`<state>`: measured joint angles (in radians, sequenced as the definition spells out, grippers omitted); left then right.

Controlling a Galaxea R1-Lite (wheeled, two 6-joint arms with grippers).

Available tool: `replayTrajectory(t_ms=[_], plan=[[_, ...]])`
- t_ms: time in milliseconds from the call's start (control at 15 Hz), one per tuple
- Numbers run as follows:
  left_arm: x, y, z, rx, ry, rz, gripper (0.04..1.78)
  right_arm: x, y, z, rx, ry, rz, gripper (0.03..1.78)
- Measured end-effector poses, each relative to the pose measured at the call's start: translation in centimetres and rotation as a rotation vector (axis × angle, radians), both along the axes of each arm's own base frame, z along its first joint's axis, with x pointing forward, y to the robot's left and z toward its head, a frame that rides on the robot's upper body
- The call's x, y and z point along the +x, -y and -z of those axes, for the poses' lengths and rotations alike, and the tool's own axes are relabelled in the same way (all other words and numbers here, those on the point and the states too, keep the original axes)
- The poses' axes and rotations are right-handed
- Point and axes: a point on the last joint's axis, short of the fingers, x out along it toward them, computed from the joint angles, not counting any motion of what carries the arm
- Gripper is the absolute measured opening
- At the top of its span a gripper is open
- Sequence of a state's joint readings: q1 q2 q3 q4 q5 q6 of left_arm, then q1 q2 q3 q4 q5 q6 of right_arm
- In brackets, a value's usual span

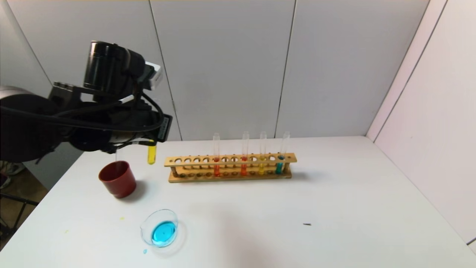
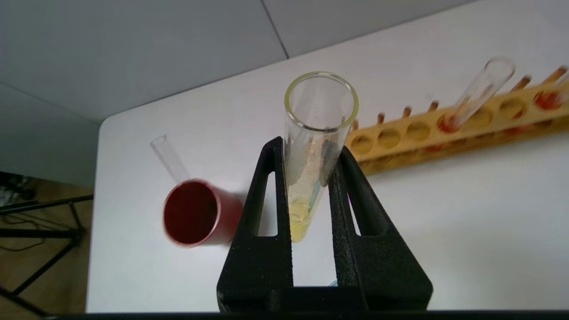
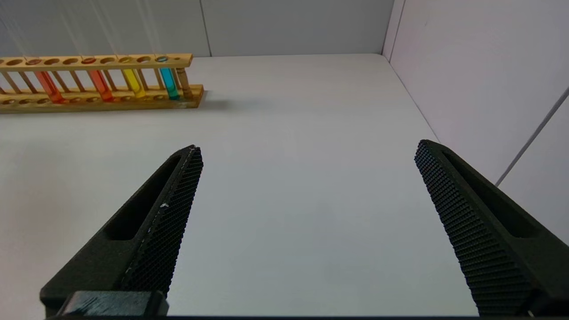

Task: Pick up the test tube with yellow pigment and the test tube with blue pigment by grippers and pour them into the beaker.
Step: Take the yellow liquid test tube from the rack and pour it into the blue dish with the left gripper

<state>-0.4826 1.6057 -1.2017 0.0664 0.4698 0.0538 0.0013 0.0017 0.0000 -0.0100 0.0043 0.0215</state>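
My left gripper [image 1: 150, 143] [image 2: 309, 149] is shut on the test tube with yellow pigment [image 1: 151, 154] [image 2: 302, 213]. It holds the tube upright above the table, between the red cup and the rack's left end. The beaker [image 1: 160, 227] sits nearer the front edge with a pool of blue liquid in it. The only blue-filled tube [image 1: 279, 163] [image 3: 169, 82] in view stands at the right end of the wooden rack [image 1: 230, 167]. My right gripper [image 3: 307, 146] hangs open over bare table on the right side, with nothing between its fingers.
A dark red cup [image 1: 118, 178] [image 2: 193, 213] beside the held tube has an empty clear tube [image 2: 169, 158] leaning in it. In the rack are also two orange-red tubes [image 1: 216, 167] and a yellow one [image 1: 261, 165]. Walls close the back and right.
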Motion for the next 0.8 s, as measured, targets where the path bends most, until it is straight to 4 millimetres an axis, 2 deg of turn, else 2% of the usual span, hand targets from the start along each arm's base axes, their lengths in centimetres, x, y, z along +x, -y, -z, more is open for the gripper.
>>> replayTrajectory(t_ms=[133,333,600,800], plan=[[-2.2,-1.9,0.8,0.076,-0.091,-0.002,0.3,0.0,0.0,0.0,0.0,0.0,0.0,1.74],[-4.4,-3.5,2.4,0.171,-0.192,0.019,0.3,0.0,0.0,0.0,0.0,0.0,0.0,1.74],[-5.2,-4.5,3.9,0.259,-0.281,0.063,0.3,0.0,0.0,0.0,0.0,0.0,0.0,1.74],[-5.1,-4.5,6.2,0.29,-0.367,0.067,0.3,0.0,0.0,0.0,0.0,0.0,0.0,1.74]])
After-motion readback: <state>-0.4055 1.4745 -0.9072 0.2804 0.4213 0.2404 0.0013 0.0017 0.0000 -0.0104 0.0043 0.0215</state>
